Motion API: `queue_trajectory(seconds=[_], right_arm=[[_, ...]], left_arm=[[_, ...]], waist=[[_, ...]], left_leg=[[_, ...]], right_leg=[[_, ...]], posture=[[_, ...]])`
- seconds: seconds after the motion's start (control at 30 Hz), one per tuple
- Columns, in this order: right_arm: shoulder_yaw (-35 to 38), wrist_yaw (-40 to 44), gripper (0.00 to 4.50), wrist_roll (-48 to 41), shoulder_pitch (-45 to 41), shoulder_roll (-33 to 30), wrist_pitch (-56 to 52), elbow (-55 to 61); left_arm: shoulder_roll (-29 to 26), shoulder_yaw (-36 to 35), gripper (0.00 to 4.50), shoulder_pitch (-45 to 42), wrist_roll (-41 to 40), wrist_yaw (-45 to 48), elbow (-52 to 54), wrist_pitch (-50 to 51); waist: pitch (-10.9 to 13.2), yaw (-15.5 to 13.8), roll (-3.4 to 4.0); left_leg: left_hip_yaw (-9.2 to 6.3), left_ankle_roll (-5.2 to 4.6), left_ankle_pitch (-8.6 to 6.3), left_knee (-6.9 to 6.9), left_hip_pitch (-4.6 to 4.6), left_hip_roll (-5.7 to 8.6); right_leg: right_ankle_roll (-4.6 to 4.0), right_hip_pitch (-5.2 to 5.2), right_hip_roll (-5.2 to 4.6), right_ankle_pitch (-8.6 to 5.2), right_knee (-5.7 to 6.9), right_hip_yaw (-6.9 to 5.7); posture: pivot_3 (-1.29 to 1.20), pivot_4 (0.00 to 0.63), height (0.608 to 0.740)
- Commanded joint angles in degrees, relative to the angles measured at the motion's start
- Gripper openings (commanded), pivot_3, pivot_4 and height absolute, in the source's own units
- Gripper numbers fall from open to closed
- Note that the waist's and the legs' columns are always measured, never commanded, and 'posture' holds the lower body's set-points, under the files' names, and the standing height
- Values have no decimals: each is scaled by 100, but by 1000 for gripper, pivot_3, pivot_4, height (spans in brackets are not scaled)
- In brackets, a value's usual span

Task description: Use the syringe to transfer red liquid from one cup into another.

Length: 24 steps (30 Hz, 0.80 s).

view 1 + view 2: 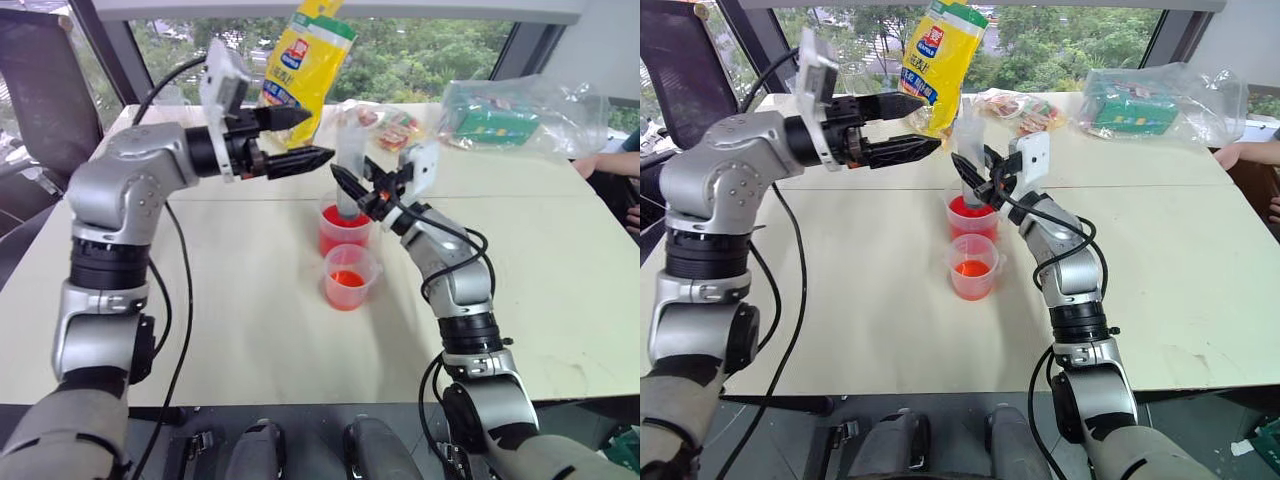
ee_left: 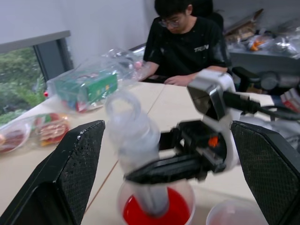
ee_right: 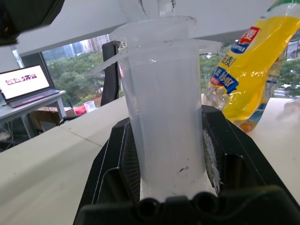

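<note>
I note a pale table [image 1: 250, 330] by windows [image 1: 1060, 40]; right gripper [image 1: 358, 190] clamps the syringe [image 1: 349, 165] upright in the far cup [image 1: 343, 232]; left gripper [image 1: 290, 138] gapes wide.

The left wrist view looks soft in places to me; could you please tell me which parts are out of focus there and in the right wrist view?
Left wrist view: the syringe and the right gripper's fingers up close are blurred, while the person behind is sharper. Right wrist view: the syringe barrel is fairly crisp, the yellow bag softer, and the window behind glares.
</note>
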State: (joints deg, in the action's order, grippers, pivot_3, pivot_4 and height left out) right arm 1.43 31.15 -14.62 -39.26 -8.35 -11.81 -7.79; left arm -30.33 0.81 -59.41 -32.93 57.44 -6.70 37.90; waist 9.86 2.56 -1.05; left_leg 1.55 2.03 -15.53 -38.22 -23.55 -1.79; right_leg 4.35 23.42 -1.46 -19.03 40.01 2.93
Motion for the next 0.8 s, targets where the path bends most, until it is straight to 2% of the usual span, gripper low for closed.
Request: queue_trajectory(seconds=[0.03,0.43,0.53,0.73,0.77,0.8], right_arm=[[-33,-11,1408,11,-11,-21,189,120],[-205,-2,1408,-11,89,-56,150,318],[-226,-7,1408,-3,112,-71,140,335],[-254,-19,1408,-15,160,-99,83,430],[-259,-19,1408,-18,168,-107,76,443],[-264,-13,1408,-23,179,-119,66,456]], left_arm=[[117,120,4408,-173,205,40,-57,-215],[550,229,4408,-435,400,288,-680,-399],[669,275,3651,-448,425,341,-750,-405],[827,261,676,-466,500,366,-902,-465],[843,239,282,-484,506,361,-936,-468],[857,212,76,-507,517,357,-965,-471]], waist=[[0,0,0],[0,-2,0],[0,0,0],[0,-2,0],[0,-4,0],[0,-5,0]], left_leg=[[0,0,0,0,0,0],[0,2,1,0,0,0],[0,2,1,0,0,0],[0,2,1,0,1,-1],[0,2,1,0,1,0],[-1,2,1,0,0,0]], right_leg=[[0,0,0,0,0,0],[0,0,1,0,0,1],[0,0,1,0,1,1],[0,0,1,0,1,1],[0,0,1,0,1,1],[0,0,1,0,1,1]], posture=[[0,150,740],[0,150,740],[0,150,740],[0,150,740],[0,150,740],[0,150,740]])
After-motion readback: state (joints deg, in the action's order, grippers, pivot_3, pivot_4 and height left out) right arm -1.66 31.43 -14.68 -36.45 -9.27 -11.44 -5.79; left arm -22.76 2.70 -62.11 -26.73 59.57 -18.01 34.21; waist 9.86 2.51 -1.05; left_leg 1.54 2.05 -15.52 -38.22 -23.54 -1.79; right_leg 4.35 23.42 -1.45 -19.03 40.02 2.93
